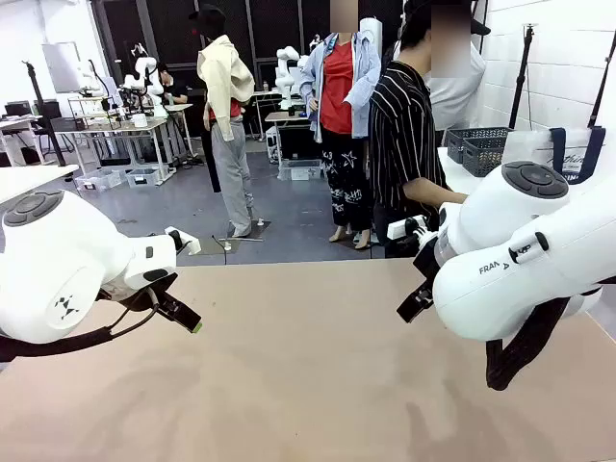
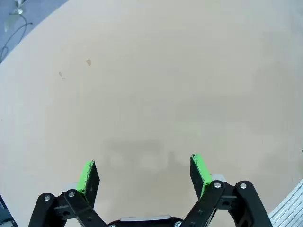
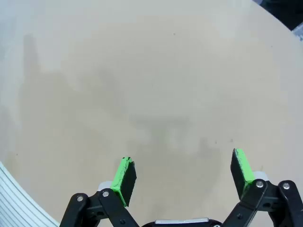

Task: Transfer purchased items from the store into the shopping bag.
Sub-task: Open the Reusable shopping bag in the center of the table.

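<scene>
Both claws released over a bare tabletop; task goods stand off it, past the far right corner.

The left gripper (image 2: pixel 144 170) hangs above the tabletop (image 1: pixel 308 385) near its left edge, green pads (image 2: pixel 88 174) spread wide, nothing between them. The right gripper (image 3: pixel 183 168) hangs near the right edge in the same condition: jaws apart, nothing held, only plain beige surface beneath. The store (image 1: pixel 478 146), a dark grey lattice basket, sits on a separate surface beyond the far right corner, just beside a person (image 1: pixel 404 144) in a striped shirt standing at the far edge. The shopping bag (image 1: pixel 576 154), white with navy straps, stands just to the right of the basket, its lower part hidden behind the right arm. Whether the basket holds any purchased items cannot be told from here.
</scene>
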You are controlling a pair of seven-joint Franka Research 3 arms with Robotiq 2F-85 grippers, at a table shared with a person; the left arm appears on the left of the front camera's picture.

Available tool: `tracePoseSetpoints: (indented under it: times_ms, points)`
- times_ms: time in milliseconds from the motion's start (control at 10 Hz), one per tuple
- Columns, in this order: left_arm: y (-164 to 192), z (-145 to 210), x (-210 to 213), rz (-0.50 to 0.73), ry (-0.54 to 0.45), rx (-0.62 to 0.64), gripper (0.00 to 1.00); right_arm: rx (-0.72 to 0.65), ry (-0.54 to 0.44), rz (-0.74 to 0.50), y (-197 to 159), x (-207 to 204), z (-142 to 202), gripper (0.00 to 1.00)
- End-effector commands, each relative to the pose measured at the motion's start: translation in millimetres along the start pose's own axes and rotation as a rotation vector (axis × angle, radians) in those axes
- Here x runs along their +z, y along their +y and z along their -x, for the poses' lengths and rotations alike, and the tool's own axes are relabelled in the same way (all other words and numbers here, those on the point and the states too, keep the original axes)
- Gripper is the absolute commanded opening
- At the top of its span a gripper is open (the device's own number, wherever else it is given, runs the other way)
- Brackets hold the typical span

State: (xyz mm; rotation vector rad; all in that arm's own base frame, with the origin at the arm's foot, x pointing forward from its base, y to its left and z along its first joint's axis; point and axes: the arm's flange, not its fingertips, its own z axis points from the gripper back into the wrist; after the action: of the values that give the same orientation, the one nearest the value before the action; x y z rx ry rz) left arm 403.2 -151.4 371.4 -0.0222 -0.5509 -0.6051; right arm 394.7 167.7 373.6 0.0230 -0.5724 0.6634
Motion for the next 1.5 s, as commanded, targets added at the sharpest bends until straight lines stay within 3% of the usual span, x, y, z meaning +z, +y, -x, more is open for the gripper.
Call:
tracePoseSetpoints:
  times_ms: [0, 900, 1000, 1200, 1300, 1400]
  points:
    - [0, 0, 0, 0.000, 0.000, 0.000, 1.00, 0.000, 0.000, 0.000, 0, 0, 0, 1.00]
    - [-1, 0, 0, 0.001, 0.000, -0.003, 1.00, 0.000, 0.000, 0.000, 0, 0, 0, 1.00]
    - [11, -5, 34, -0.100, -0.125, -0.029, 1.00, -0.015, -0.067, 0.067, -8, 27, -8, 1.00]
    - [68, 9, 121, -0.346, -0.282, 0.107, 1.00, -0.140, -0.217, 0.242, -65, 95, -7, 1.00]
    - [98, 38, 160, -0.415, -0.312, 0.207, 1.00, -0.277, -0.279, 0.342, -103, 135, 14, 1.00]
    - [126, 67, 176, -0.482, -0.281, 0.322, 1.00, -0.400, -0.317, 0.405, -137, 163, 43, 1.00]
